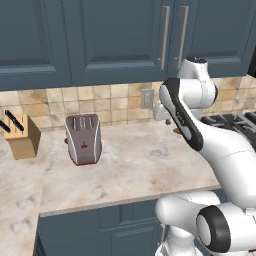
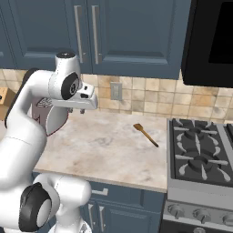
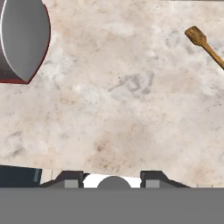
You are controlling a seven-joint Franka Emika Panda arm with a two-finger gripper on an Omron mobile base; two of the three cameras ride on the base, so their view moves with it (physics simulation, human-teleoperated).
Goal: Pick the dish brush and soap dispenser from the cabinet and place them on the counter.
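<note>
The robot's white arm fills the near foreground, rising from the 5 o'clock corner of the left base view and bending up toward the cabinet (image 1: 120, 40). Its tool (image 3: 113, 179) shows in the hand view as two dark fingertips (image 3: 70, 178) at 6 o'clock, standing apart with nothing between them, looking down on bare stone; released. The surface (image 1: 140, 160) is beige marbled stone. On it a silver toaster (image 1: 83, 139) with a red base stands at about 9 o'clock in the left base view, with a wooden knife block (image 1: 21, 136) further toward 9. A darker brown wooden utensil (image 2: 145, 134) lies flat near the stove (image 2: 202, 154), toward 3 o'clock in the right base view. Both cabinet doors are shut, their silver bar handles (image 2: 78, 32) side by side at 12 o'clock, so the dish brush and soap dispenser cannot be seen.
</note>
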